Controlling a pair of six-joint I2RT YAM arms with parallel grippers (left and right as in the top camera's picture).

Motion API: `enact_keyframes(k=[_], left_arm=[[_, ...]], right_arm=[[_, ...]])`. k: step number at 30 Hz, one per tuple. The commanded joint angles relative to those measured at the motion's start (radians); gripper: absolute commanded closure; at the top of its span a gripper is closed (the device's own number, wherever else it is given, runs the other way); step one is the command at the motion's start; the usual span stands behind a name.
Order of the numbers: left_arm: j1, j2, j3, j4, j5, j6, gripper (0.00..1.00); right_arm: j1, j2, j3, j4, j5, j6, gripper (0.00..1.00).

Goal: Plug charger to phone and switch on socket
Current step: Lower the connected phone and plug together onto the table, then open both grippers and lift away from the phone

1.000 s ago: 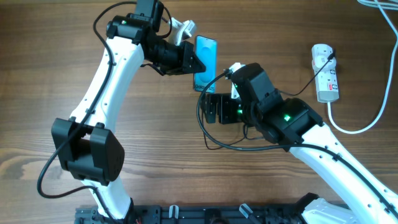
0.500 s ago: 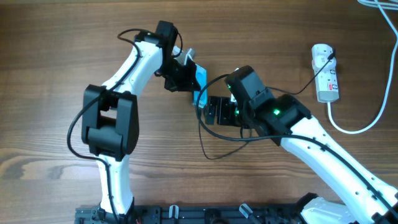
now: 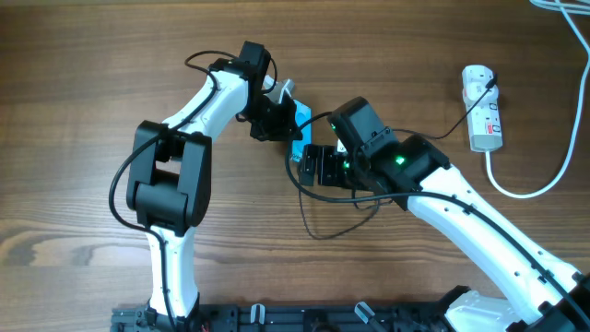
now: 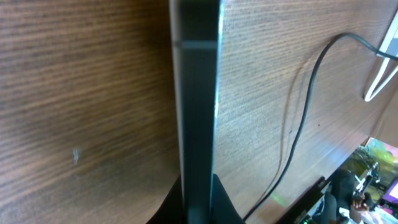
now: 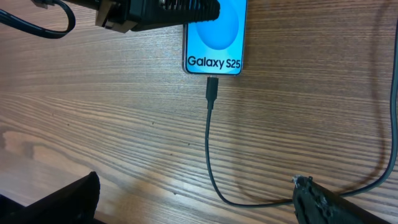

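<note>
The phone (image 5: 214, 37) is held tilted just over the wooden table with its cyan screen up; it also shows in the overhead view (image 3: 300, 131). My left gripper (image 3: 282, 117) is shut on the phone's edge, which the left wrist view (image 4: 198, 93) shows edge-on between the fingers (image 4: 198, 190). The charger (image 5: 208, 143), a thin black cable, has its connector tip set into the phone's short edge below the "Galaxy S25" text. My right gripper (image 5: 196, 202) is open and empty, its fingers astride the cable, just short of the phone (image 3: 310, 164). The socket (image 3: 483, 115) lies at the far right.
A black plug (image 3: 489, 85) sits in the socket, and a white cord (image 3: 553, 175) curves off to the right edge. The charger cable (image 3: 309, 221) loops across the table under my right arm. My two arms crowd the middle of the table.
My left arm has folded in and carried the phone down, bringing it near my right gripper. My right gripper has shifted slightly down. The socket has not moved.
</note>
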Motion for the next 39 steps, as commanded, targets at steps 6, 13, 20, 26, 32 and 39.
enact_keyframes(k=[6, 13, 20, 26, 32, 39], left_arm=[[-0.002, 0.011, -0.06, 0.054, -0.014, -0.002, 0.91], [-0.002, 0.011, -0.061, 0.042, -0.082, -0.002, 0.71], [-0.002, 0.011, -0.061, -0.018, -0.216, -0.002, 0.27], [0.017, -0.126, -0.061, -0.094, -0.419, -0.093, 0.0], [0.105, -0.527, -0.061, -0.064, -0.515, -0.196, 0.0], [0.107, -0.595, -0.061, -0.068, -0.515, -0.196, 0.0]], right_arm=[[-0.003, 0.005, -0.012, 0.001, -0.018, 0.014, 0.0], [-0.003, 0.005, -0.012, -0.002, -0.037, 0.013, 0.0], [-0.003, 0.005, -0.012, -0.066, -0.029, 0.041, 0.0], [-0.063, 0.003, 0.053, -0.161, -0.029, -0.012, 0.0], [-0.483, 0.038, 0.462, -0.545, 0.222, -0.202, 0.0], [-0.912, 0.2, 0.46, -0.324, 0.474, -0.278, 0.0]])
